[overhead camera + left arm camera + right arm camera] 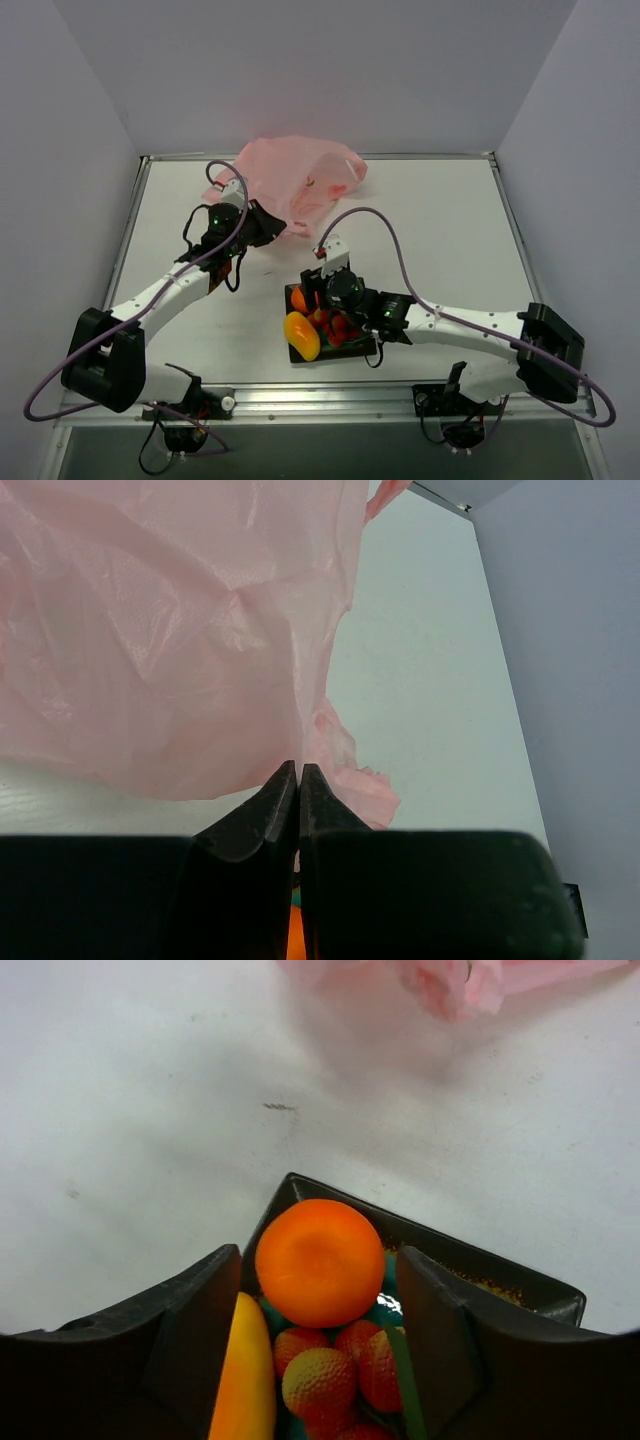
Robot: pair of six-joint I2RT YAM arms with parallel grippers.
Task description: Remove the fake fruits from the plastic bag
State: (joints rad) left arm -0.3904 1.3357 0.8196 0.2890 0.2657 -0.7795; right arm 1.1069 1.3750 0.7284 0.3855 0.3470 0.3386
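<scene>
The left gripper point(298, 775) is pinched shut on the bag point(300, 180) at the far worktop point(440, 220), while the right gripper point(320, 1255) is half open astride the orange point(318, 1285), which lies with the mango point(301, 335) and lychees point(322, 1375) in the dish point(480, 1272).

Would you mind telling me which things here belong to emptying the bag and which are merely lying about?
Belonging to the job: plastic bag, pinched in the left gripper; orange, mango and lychees, already in the teal dish beneath the open right gripper.
Just lying about: teal dish holding the fruits; table.
</scene>
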